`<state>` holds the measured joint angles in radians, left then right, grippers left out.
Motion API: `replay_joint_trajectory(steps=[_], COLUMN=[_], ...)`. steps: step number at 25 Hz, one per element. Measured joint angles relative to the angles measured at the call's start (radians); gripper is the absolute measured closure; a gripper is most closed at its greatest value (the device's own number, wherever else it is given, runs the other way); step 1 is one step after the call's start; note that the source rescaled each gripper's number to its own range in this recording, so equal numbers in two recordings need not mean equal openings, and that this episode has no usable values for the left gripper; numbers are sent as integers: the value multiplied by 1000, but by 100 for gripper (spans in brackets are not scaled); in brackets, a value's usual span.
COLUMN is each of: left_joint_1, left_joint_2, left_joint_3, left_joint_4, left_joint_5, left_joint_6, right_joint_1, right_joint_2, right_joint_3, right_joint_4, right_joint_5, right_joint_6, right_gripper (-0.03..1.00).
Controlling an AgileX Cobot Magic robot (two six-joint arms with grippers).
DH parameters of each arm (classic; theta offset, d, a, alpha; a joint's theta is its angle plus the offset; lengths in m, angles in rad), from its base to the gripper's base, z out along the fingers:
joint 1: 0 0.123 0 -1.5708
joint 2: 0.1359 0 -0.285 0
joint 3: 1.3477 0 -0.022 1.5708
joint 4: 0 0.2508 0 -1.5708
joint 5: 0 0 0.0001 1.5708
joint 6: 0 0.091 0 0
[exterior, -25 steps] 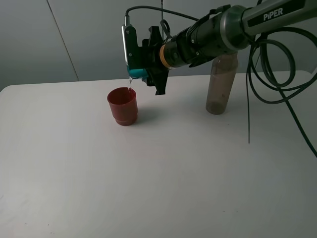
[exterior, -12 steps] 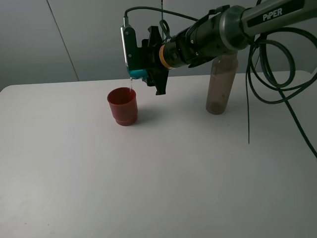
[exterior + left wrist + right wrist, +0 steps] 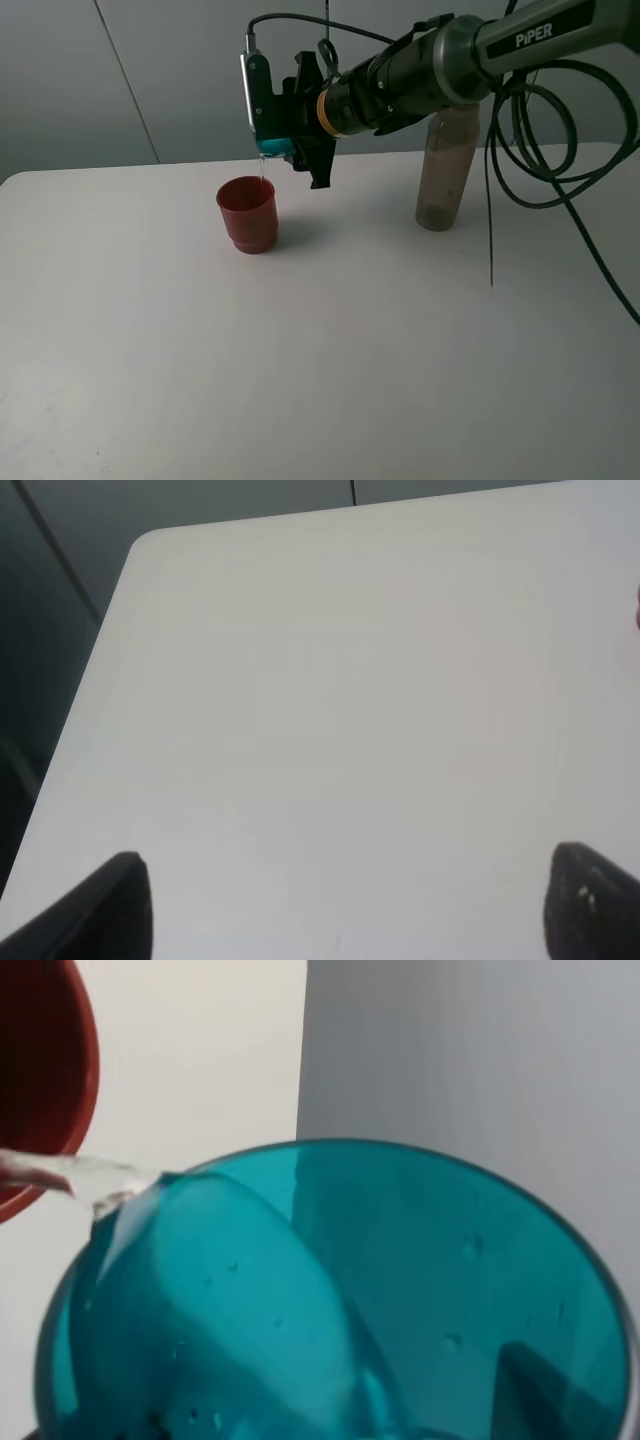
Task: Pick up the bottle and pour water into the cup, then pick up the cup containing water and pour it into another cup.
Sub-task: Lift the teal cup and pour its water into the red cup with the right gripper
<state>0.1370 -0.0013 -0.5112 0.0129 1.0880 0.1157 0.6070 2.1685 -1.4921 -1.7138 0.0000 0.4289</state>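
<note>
The task looks to be in its last stage: the bottle (image 3: pixel 445 170) stands upright on the desk (image 3: pixel 320 340) at about 2 o'clock from the desk's middle in the high view, set down and apart from the action, so the first pour appears done. The right end effector (image 3: pixel 283 128) is pinching the teal cup (image 3: pixel 275 150), tipped over on its side just above the red cup (image 3: pixel 247 213), which sits at about 11 o'clock. A thin stream of water (image 3: pixel 85 1175) runs off the teal rim toward the red cup's mouth. What remains, by my reckoning, is to finish draining and set the teal cup back down. The left end effector (image 3: pixel 345 905) hangs spread and empty over bare desk.
</note>
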Motion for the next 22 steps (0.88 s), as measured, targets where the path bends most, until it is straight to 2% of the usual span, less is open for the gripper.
replay_joint_trajectory(steps=[10,16,22], left_joint_1=[0,0,0], left_joint_2=[0,0,0], left_joint_3=[0,0,0], left_joint_4=[0,0,0], left_joint_5=[0,0,0], left_joint_6=[0,0,0], right_joint_1=[13,36,39], right_joint_2=[9,14,43], right_joint_3=[-8,-8,-8], right_joint_4=[-22,-22,-24], right_joint_5=[0,21,65], right_joint_6=[-56,-150,-191], right_gripper=[89,89,89])
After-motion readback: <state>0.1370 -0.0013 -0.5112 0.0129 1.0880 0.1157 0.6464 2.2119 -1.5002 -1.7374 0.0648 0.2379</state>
